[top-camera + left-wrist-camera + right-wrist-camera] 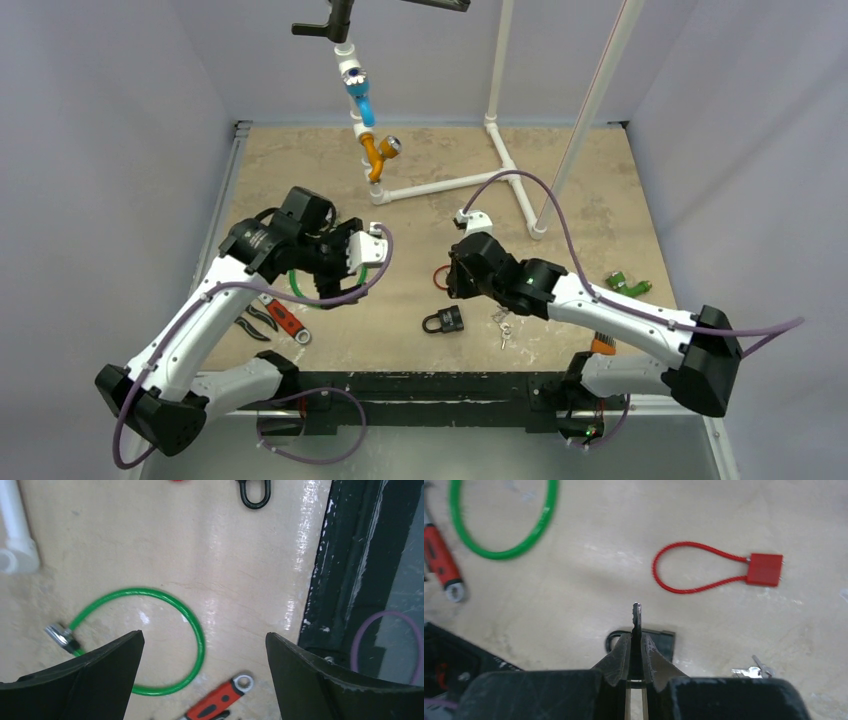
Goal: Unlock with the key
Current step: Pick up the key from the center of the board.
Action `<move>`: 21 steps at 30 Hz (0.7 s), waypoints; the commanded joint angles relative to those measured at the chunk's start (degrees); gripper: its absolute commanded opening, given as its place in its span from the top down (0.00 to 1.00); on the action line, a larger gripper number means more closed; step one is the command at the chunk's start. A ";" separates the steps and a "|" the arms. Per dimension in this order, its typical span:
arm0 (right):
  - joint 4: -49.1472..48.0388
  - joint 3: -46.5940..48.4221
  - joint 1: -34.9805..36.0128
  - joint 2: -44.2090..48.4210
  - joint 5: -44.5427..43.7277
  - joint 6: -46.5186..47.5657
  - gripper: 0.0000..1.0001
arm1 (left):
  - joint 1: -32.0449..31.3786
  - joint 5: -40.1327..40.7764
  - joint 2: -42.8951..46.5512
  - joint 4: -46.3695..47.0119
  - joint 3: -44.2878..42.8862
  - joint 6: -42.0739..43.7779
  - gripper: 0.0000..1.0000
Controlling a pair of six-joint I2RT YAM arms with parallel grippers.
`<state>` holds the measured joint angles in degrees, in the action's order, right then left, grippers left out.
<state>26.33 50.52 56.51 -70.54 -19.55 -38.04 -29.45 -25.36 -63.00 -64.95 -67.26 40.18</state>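
A black padlock [443, 320] lies on the table near the front edge. My right gripper [457, 277] hovers just behind it, shut on a dark key [637, 617] whose toothed blade sticks out past the fingertips. In the right wrist view the padlock [665, 639] sits just beyond and below the fingers, partly hidden by them. My left gripper [338, 264] is open and empty above a green cable loop [198, 640], its fingers [100, 670] spread wide. The padlock's shackle [255, 495] shows at the top edge of the left wrist view.
A red cable lock [765, 570] lies beyond the padlock. Spare silver keys [503, 320] lie right of it. A red-handled wrench [286, 318] and black pliers [254, 322] lie front left. A white pipe frame [455, 183] stands at the back. Green parts [628, 285] sit far right.
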 commanded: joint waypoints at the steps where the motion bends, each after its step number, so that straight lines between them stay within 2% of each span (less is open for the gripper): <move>1: -4.72 4.15 -0.30 3.96 11.43 5.56 1.00 | -0.94 -4.87 8.10 2.37 1.40 19.95 0.07; 2: -5.55 4.50 -0.40 4.45 13.51 5.67 1.00 | -1.15 -4.90 10.82 6.87 3.87 25.21 0.06; 5: -7.48 5.69 -0.46 4.97 19.12 5.77 1.00 | -1.49 -8.07 18.01 21.74 10.72 33.76 0.04; 10: -8.04 9.22 -0.51 3.32 25.15 7.69 1.00 | -3.67 -12.02 22.85 33.22 17.88 38.16 0.04; 15: -9.20 12.26 -0.46 2.08 29.65 8.60 1.00 | -7.60 -13.15 23.18 34.08 19.93 42.02 0.06; 21: -12.02 13.51 -0.44 0.32 31.28 8.69 1.00 | -11.79 -11.67 20.25 33.87 18.18 43.66 0.18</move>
<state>18.02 61.25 56.18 -69.38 8.64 -30.63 -39.35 -35.00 -41.21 -33.85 -47.33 80.44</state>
